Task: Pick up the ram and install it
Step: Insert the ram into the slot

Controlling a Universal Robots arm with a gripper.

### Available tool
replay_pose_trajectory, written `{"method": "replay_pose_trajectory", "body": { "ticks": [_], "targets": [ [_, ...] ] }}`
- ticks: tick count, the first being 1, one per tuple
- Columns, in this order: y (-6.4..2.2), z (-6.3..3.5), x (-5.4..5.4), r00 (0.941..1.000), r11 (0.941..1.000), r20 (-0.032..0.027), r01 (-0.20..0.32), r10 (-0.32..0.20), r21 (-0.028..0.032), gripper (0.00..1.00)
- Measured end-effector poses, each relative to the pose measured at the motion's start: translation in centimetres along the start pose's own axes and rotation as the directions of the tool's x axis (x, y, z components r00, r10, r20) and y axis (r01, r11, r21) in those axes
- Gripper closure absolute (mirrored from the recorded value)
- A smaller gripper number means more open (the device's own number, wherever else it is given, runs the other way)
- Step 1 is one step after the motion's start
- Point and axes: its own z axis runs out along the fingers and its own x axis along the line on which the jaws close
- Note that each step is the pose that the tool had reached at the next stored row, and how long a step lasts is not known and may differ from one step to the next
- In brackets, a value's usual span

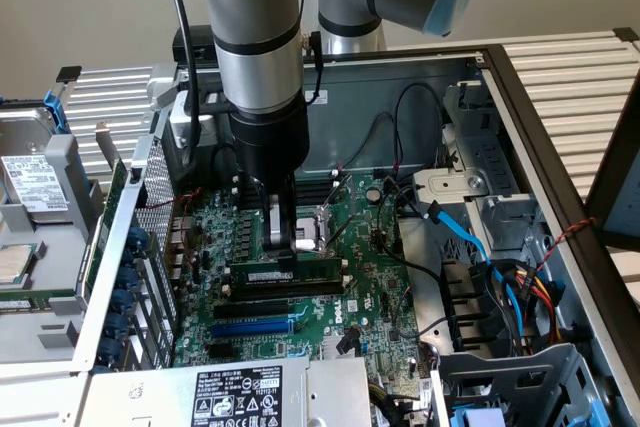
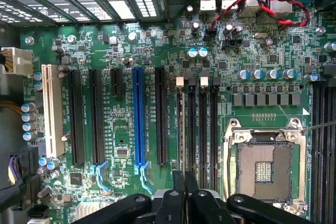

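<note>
Exterior view, near first: PSU [image 1: 240,392] sits at the case's near edge. Behind it is the blue slot [image 1: 252,327], then black slots [image 1: 262,305] lying parallel to it.

Just beyond them the ram [image 1: 305,273] stands on its long edge, level, label toward the camera. Its lower edge is down at the slot line; can't tell if it's fully seated.

Gripper [image 1: 283,252] comes straight down on the ram's top edge at about mid-length, pinched narrow on the stick. The arm [image 1: 255,47] is vertical above it.

Room:
- Both ram ends are free.
- Toward the exterior view's right, the board [image 1: 375,277] is open up to the cables [image 1: 470,237] and drive cage [image 1: 500,217].
- Toward the exterior view's left, the perforated bracket [image 1: 150,207] stands near.
- Socket [image 1: 318,229] sits just behind the gripper, tight there.
- Case wall [image 1: 400,82] at the far side is well apart.

Wrist view: fingers [image 2: 177,200] are nearly together, lined up over the narrow ram slots [image 2: 203,129], which lie between the blue slot [image 2: 138,119] and the socket [image 2: 265,166].
</note>
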Motion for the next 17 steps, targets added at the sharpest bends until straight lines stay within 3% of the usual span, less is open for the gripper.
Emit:
{"method": "replay_pose_trajectory", "body": {
  "ticks": [17],
  "targets": [
    [0.12,0.01,0.07,1.0,1.0,0.0,0.0,0.0,0.0,0.88]
  ]
}}
